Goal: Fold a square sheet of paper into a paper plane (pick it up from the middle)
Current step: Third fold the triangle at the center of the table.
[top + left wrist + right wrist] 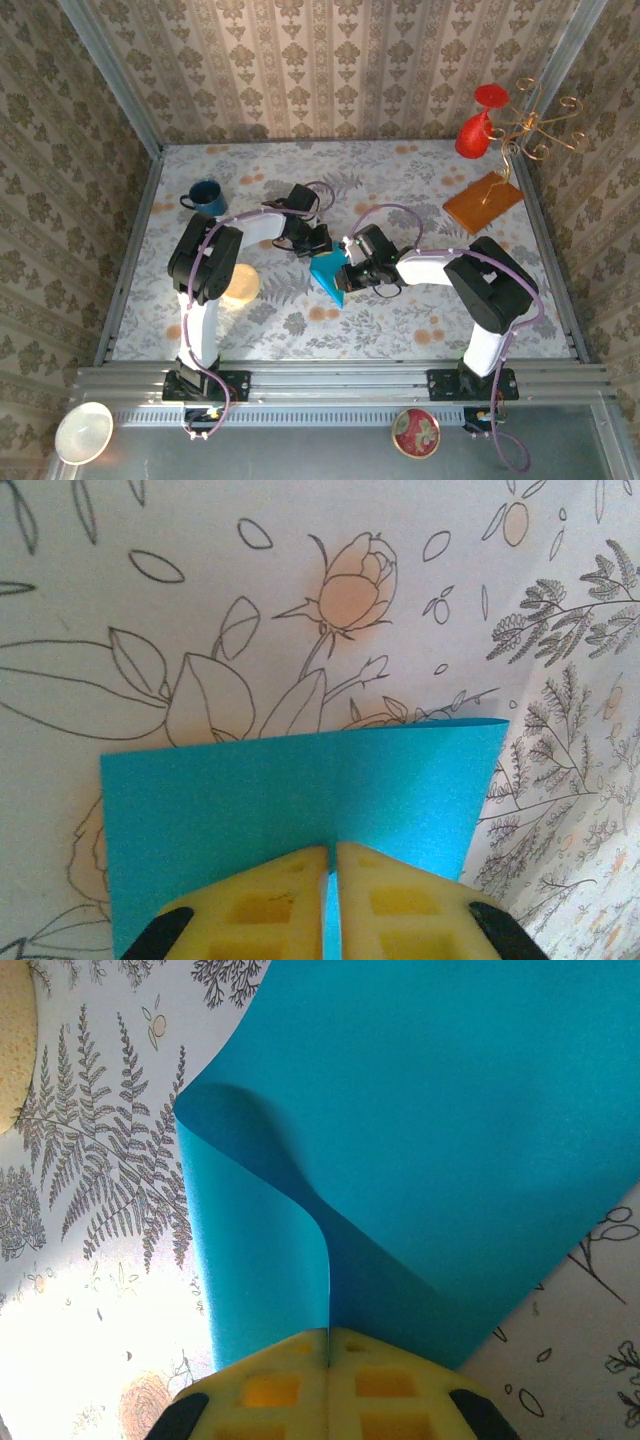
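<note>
The square sheet of paper [327, 273] is teal-blue and sits mid-table between my two grippers, bent rather than flat. In the right wrist view the square sheet of paper [450, 1110] curls up in an S-shaped bend, and my right gripper [328, 1332] is shut on its edge. In the left wrist view the sheet [300, 790] spreads out beyond my left gripper [331, 848], whose yellow fingers [270, 900] stand a thin slit apart, over the sheet with a faint crease running on from the tips. From above, the left gripper [318, 242] is at the sheet's far corner and the right gripper [346, 272] at its right side.
A blue mug [207, 196] stands at the back left. An orange-brown sheet [483, 202], a red vase [474, 130] and a gold wire stand [540, 125] occupy the back right. A pale round pad [240, 285] lies by the left arm. Two dishes [83, 430] [415, 432] rest below the rail.
</note>
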